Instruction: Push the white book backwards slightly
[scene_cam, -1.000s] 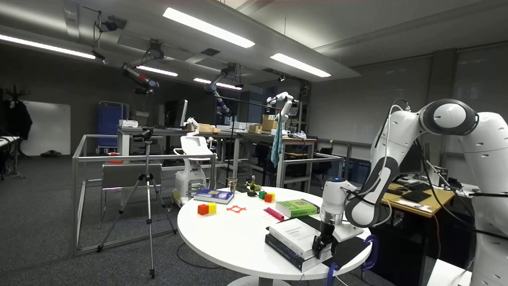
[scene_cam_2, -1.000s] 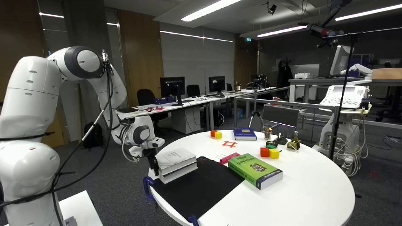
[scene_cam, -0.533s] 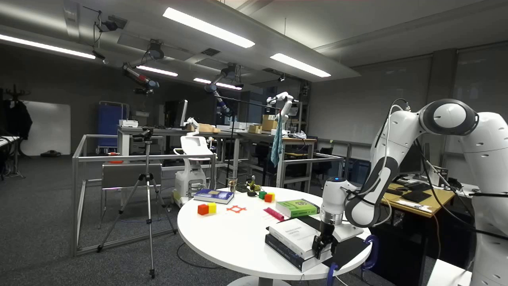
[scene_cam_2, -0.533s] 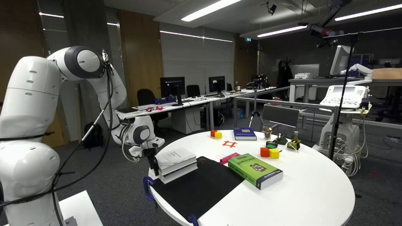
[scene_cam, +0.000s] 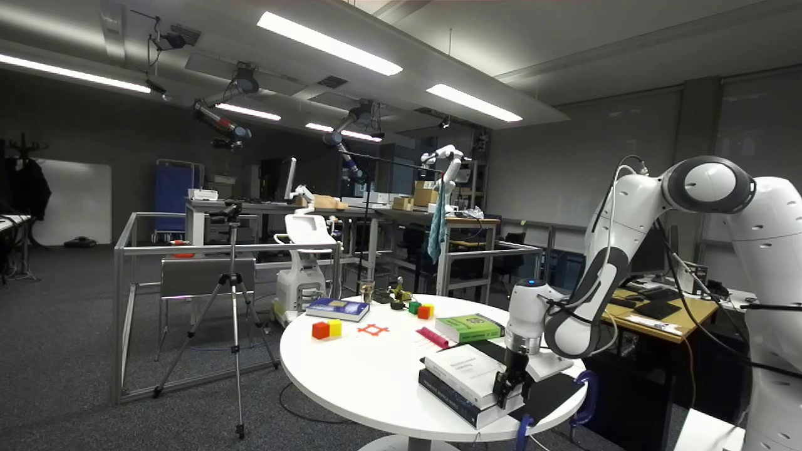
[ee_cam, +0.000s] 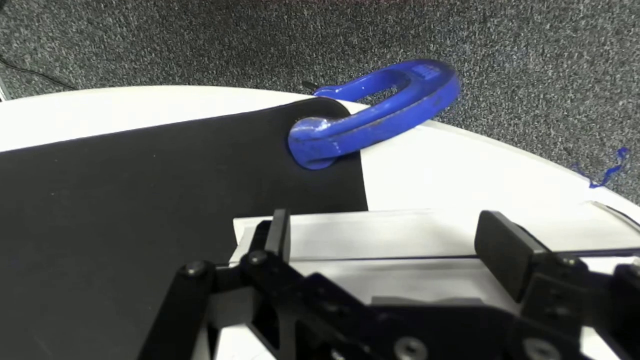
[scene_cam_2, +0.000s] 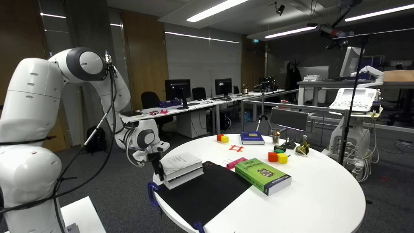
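The claw (ee_cam: 387,237) has its fingers spread well apart, up against or just beside the page edges of the white book (scene_cam: 465,368); contact cannot be told for certain. That book lies flat on a dark-spined book (scene_cam: 448,398), and together they stack on the round tabletop (scene_cam: 363,376). A black mat (scene_cam_2: 210,194) spreads beside the claw, running partly under the stack. Near the claw, a blue clamp (ee_cam: 385,117) sits on the mat's corner at the rim; a second clamp (scene_cam_2: 199,227) is farther along. Across the mat from the claw lies a green book (scene_cam_2: 260,174) with a pink roll (scene_cam_2: 235,163) beside it. The stack stands between the claw and a blue book (scene_cam_2: 252,138), well apart near red and yellow cubes (scene_cam_2: 224,139) and a glass (scene_cam_2: 275,136).
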`<control>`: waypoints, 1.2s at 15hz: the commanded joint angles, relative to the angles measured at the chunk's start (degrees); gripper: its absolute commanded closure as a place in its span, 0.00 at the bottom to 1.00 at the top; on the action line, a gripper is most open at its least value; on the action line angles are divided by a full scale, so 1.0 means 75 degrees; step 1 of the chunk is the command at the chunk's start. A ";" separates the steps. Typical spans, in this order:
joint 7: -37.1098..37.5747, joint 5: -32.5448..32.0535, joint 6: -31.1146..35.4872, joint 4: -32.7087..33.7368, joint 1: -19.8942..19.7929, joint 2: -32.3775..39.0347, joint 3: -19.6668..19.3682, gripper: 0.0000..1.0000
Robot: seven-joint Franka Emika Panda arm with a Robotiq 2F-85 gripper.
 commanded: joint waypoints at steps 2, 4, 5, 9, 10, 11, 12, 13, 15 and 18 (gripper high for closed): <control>-0.0405 0.0006 -0.0239 0.0162 0.0002 -0.0009 -0.0062 0.00; -0.0532 0.0002 -0.0240 0.0168 -0.0006 -0.0002 -0.0069 0.00; -0.0583 -0.0007 -0.0231 0.0167 -0.0002 0.0005 -0.0083 0.00; -0.0744 -0.0013 -0.0230 0.0166 0.0004 0.0014 -0.0120 0.00; -0.0791 -0.0011 -0.0234 0.0164 0.0001 0.0015 -0.0125 0.00; -0.0820 -0.0019 -0.0234 0.0163 0.0008 0.0017 -0.0139 0.00; -0.0837 -0.0017 -0.0241 0.0163 0.0007 0.0018 -0.0141 0.00; -0.0843 -0.0019 -0.0243 0.0161 0.0008 0.0018 -0.0145 0.00; -0.0866 -0.0034 -0.0253 0.0156 0.0007 0.0014 -0.0147 0.00; -0.0954 -0.0038 -0.0279 0.0159 -0.0010 0.0010 -0.0140 0.00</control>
